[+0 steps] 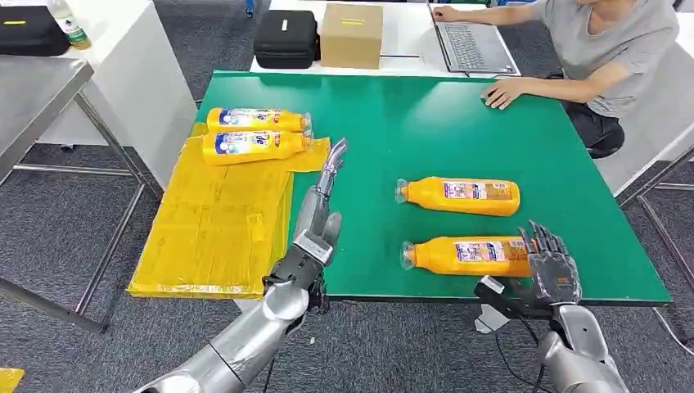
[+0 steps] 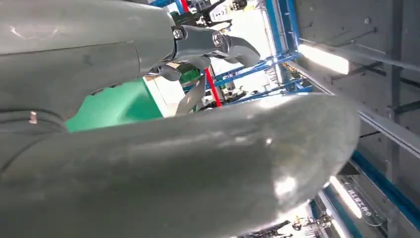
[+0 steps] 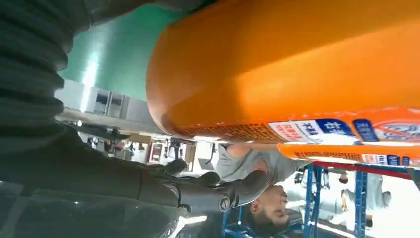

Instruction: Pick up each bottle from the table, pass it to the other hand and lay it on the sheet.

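On the green-topped surface (image 1: pixel 425 123) two orange plastic bottles lie on their sides, caps toward nine o'clock: the far orange bottle (image 1: pixel 460 196) lies free near the middle, and the near orange bottle (image 1: pixel 466 255) lies close to the front edge, at about five o'clock on the surface. The right robot hand (image 1: pixel 550 264) stands at the base end of the near orange bottle, fingers (image 1: pixel 540 239) upright and spread; it hides that end, so whether it touches or grips the bottle cannot be told from the head view. In the right wrist view the bottle's orange body (image 3: pixel 297 64) bulks very close, with the dark thumb (image 3: pixel 218 191) apart from it, and other fingers show below the bottle. The left robot hand (image 1: pixel 323 209) is raised over the surface's edge at about eight o'clock, fingers straight and together, pointing toward twelve o'clock, holding nothing. Its own wrist view is mostly blurred grey cover and thumb (image 2: pixel 198 163). The yellow plastic sheet (image 1: pixel 217 229) hangs over the surface's nine o'clock edge; two yellow bottles (image 1: pixel 254 135) lie side by side at its far end, labels too small to read. A person in a grey shirt (image 1: pixel 589 41), cut off at the picture's top, sits at one o'clock, a hand resting on the green.
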`<state>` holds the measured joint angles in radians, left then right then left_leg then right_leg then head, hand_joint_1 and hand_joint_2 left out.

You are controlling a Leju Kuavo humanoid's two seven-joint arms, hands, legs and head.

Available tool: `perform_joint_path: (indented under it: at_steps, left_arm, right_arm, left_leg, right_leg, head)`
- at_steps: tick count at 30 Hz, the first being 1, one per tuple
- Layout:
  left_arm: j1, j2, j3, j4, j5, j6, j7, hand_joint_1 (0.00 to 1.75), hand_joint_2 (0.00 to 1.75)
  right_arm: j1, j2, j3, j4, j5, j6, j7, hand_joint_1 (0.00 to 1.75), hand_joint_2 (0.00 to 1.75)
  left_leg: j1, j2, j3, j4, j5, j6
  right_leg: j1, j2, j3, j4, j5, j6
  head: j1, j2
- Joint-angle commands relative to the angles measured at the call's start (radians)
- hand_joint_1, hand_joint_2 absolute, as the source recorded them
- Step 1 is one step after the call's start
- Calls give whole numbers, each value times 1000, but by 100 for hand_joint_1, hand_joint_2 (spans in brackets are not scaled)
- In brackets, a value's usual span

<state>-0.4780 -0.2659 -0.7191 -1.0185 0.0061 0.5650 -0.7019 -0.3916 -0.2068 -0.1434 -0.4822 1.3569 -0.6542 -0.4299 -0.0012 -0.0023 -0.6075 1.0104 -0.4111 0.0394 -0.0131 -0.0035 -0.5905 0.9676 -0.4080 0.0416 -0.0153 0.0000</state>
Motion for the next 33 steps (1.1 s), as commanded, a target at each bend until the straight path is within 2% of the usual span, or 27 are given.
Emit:
perform_joint_path:
  at_steps: [1, 4, 9, 13, 22, 24, 25, 26, 33]
  left_arm:
    - [-39, -14, 24, 101, -9, -4, 4, 0, 0]
    - [-38, -13, 24, 100, -11, -6, 4, 0, 0]
    - [-33, -10, 16, 98, -21, -4, 4, 0, 0]
    - [-34, -5, 14, 99, -20, -3, 4, 0, 0]
    - [-35, 3, 22, 90, -19, 10, 4, 0, 0]
    - [-31, 5, 24, 87, -23, 18, 4, 0, 0]
    - [-31, 4, 24, 88, -24, 22, 4, 0, 0]
    - [-31, 4, 23, 89, -25, 25, 4, 0, 0]
    - [-30, 7, 21, 83, -29, 38, 4, 0, 0]
  right_arm:
    - [24, -3, 115, 110, 92, -44, 63, 0, 175]
    - [16, -4, 132, 116, 115, -41, 79, 0, 175]
    - [45, 1, 132, 57, 102, -44, 46, 0, 175]
    - [22, 16, 131, 98, 87, -42, 33, 0, 175]
    - [-24, 26, 111, 157, 40, 27, 11, 0, 175]
    - [-40, 41, 61, 173, -44, 86, -57, 0, 175]
    - [-40, 42, 44, 174, -69, 100, -62, 9, 175]
    - [-42, 41, 51, 176, -60, 97, -51, 0, 175]
    - [-60, 42, 57, 202, -49, 84, 3, 0, 175]
  left_leg:
    - [1, -2, 2, -2, 1, -3]
    - [1, 1, 2, -1, 0, -2]
    - [1, 1, 3, -2, 1, -3]
    - [1, 2, 5, -1, 0, -2]
    - [1, 7, 5, -1, 0, -2]
    - [1, 8, 5, -1, 0, -2]
    - [1, 8, 5, -1, 0, -2]
    - [2, 8, 4, -2, 0, -3]
    - [2, 10, 5, -1, -1, -2]
  right_leg:
    - [1, -2, 3, -3, 0, -2]
    - [1, 0, 3, -2, 1, -2]
    - [1, 0, 3, -2, 2, -2]
    - [1, 2, 4, -2, 1, -3]
    - [2, 5, 4, -1, 3, -3]
    - [2, 5, 3, -2, 3, -3]
    - [2, 6, 3, -2, 3, -3]
    - [2, 5, 2, -2, 4, -3]
    - [2, 8, 3, -2, 3, -3]
  head:
    - [0, 0]
    - [0, 0]
    - [0, 0]
    - [0, 0]
    - [0, 0]
    - [0, 0]
    - [0, 0]
    - [0, 0]
    - [0, 0]
